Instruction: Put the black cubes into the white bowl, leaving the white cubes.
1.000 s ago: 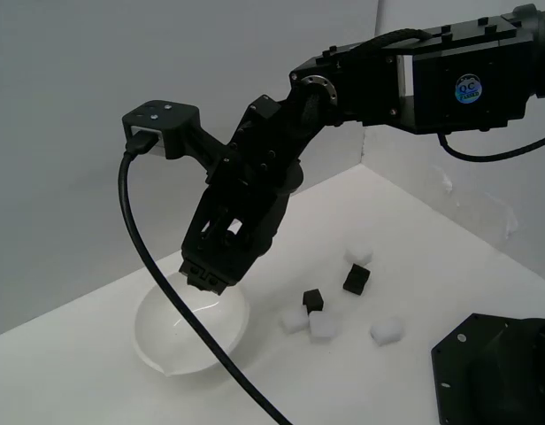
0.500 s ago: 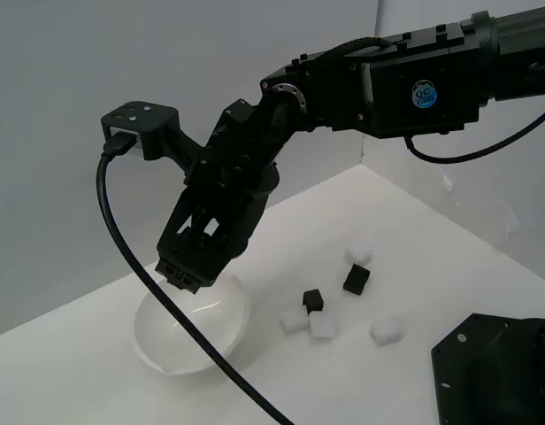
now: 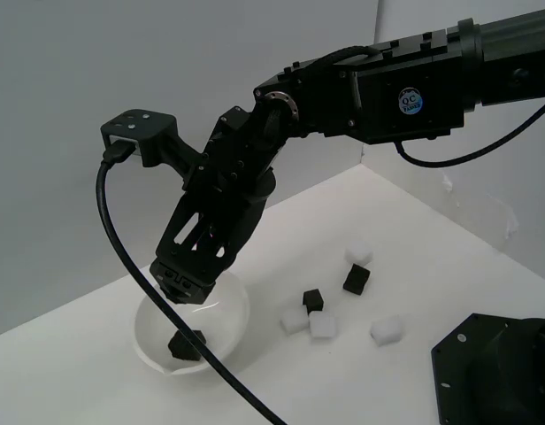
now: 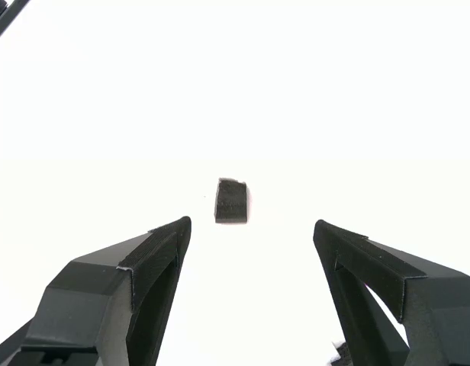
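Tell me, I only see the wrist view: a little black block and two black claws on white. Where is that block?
Observer: The black cube lies inside the white bowl, near its bottom. The gripper hangs just above the bowl, open, holding nothing.
Operator: Are there more black blocks somewhere?
Observer: Yes, two more black cubes sit on the table to the exterior view's right of the bowl.
Operator: And the white ones?
Observer: Four white cubes are out on the table too, mixed around those two black cubes. None is in the bowl.
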You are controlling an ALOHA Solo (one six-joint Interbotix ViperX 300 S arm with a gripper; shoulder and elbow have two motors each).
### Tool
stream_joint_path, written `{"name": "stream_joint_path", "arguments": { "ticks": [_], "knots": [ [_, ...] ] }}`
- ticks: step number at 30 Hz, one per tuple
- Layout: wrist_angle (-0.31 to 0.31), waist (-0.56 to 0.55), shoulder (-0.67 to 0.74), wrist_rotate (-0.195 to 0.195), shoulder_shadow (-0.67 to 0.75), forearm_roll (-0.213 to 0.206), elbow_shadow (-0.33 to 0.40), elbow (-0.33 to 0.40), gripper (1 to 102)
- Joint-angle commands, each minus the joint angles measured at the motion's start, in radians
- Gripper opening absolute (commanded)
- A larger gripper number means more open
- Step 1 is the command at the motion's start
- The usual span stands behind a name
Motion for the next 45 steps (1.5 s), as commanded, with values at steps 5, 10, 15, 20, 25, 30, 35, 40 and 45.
{"name": "stream_joint_path", "arguments": {
  "ticks": [5,10,15,20,25,30,35,40,45],
  "knots": [
    [0.012,0.005,0.064,0.008,0.072,-0.023,-0.021,-0.017,88],
    [0.044,0.075,0.13,0.006,0.137,-0.018,0.011,0.015,88],
    [0.046,0.149,0.209,0.008,0.213,-0.012,0.08,0.084,87],
    [0.052,0.244,0.279,0.011,0.285,-0.006,0.164,0.172,84],
    [0.081,0.344,0.334,0.021,0.339,0.005,0.238,0.242,84],
    [0.091,0.416,0.374,0.025,0.38,0.028,0.298,0.301,84],
    [0.091,0.454,0.396,0.026,0.402,0.041,0.35,0.351,84],
    [0.091,0.483,0.397,0.029,0.403,0.057,0.393,0.394,84],
    [0.089,0.508,0.391,0.029,0.396,0.064,0.422,0.423,84]
  ]
}}
